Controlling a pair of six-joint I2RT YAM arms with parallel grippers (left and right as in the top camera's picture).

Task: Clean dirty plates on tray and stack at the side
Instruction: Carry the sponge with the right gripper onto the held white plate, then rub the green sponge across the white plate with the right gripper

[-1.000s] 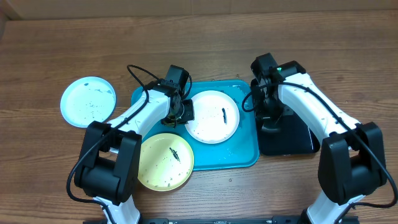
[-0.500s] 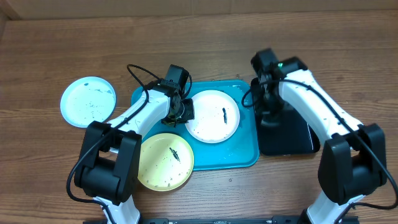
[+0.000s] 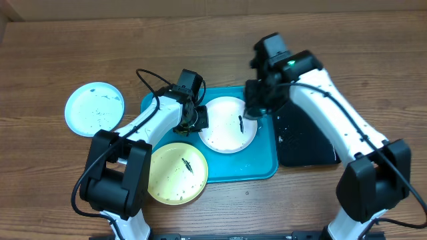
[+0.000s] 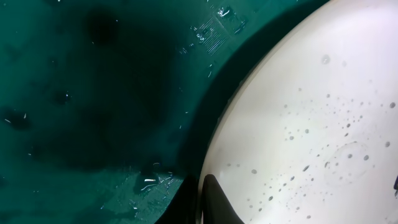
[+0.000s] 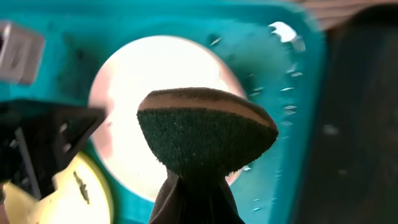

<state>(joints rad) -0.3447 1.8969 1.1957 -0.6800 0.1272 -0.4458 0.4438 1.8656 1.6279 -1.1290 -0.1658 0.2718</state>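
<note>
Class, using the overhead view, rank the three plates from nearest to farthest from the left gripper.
1. Nearest: the white plate, on the teal tray, its rim at the left gripper.
2. Next: the yellow-green plate, at the tray's front-left corner.
3. Farthest: the pale blue plate, alone at the far left.

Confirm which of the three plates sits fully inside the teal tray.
The white plate. The yellow-green plate overhangs the tray corner; the pale blue plate lies on the table.
</note>
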